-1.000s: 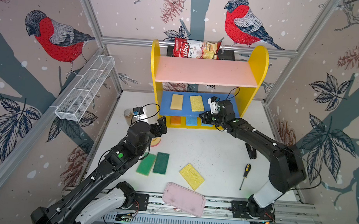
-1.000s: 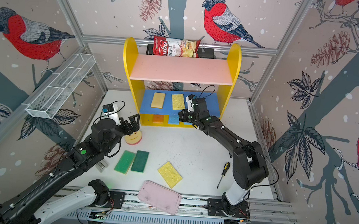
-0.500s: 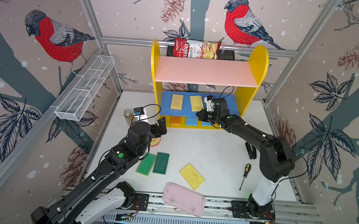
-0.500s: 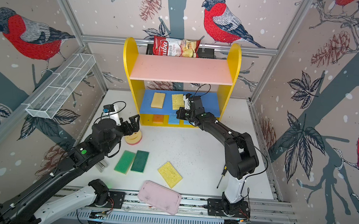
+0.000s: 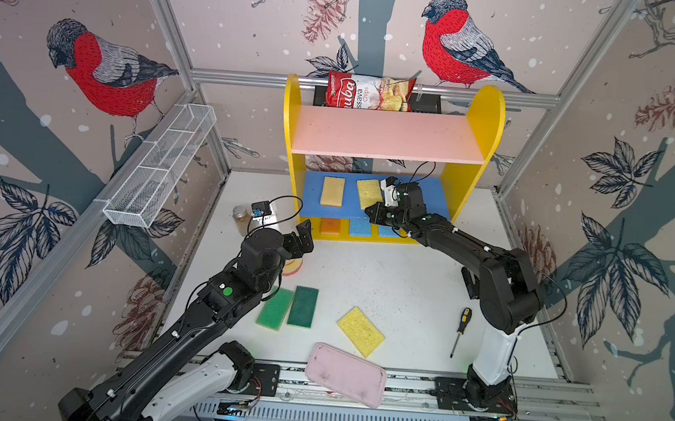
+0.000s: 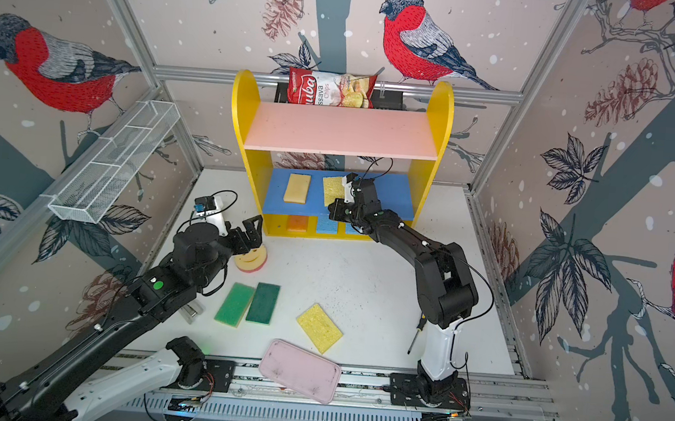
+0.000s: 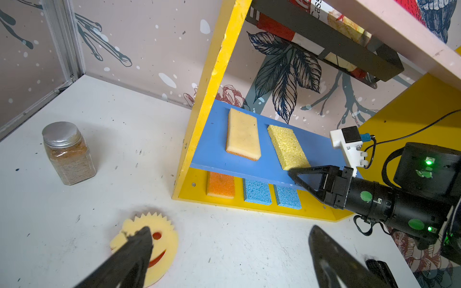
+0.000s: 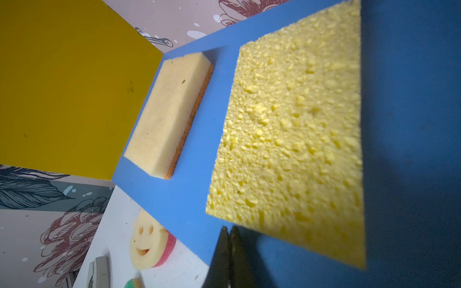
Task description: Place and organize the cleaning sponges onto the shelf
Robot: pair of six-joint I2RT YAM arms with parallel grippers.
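The shelf stands at the back. Its blue board carries a tan sponge and a yellow sponge; the base holds an orange sponge and two blue ones. My right gripper is shut and empty, its tips right at the yellow sponge's front edge. On the table lie a light green sponge, a dark green one and a yellow one. My left gripper hangs open over the table beside the round smiley sponge.
A spice jar stands left of the shelf. A pink tray overhangs the front rail and a screwdriver lies at the right. A chips bag sits behind the shelf top. A wire mesh rack hangs on the left wall.
My right gripper has slid left along the blue board's front, up to the yellow sponge, still shut. The left arm has not moved.
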